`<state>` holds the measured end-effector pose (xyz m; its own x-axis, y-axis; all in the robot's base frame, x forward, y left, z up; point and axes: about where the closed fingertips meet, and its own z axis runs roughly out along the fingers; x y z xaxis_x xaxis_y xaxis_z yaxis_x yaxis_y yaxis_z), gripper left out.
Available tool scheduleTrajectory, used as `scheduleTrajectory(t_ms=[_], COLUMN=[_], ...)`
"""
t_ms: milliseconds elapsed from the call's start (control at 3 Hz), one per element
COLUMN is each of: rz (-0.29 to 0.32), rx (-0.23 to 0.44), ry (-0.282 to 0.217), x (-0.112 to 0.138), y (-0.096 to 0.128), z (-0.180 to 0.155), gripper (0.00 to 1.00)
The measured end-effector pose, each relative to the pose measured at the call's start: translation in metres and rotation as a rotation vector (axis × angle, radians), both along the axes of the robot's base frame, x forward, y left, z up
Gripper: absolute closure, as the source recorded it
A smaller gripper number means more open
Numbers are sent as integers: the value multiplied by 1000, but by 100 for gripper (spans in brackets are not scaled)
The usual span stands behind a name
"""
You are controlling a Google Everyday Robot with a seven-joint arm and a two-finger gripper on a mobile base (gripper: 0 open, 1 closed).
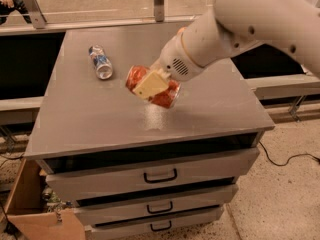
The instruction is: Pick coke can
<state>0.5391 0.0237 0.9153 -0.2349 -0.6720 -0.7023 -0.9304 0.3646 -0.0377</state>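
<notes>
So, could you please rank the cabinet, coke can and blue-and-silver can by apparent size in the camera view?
1. drawer cabinet
2. coke can, in the gripper above the cabinet
3. blue-and-silver can, unsure: it lies farther back
</notes>
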Motion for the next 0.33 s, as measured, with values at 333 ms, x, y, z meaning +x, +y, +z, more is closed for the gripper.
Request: scheduleTrajectory(t_ms=[333], rz=[3], rx=[10], ry=[-25], x=[3], y=[1], z=[13], gripper=[100])
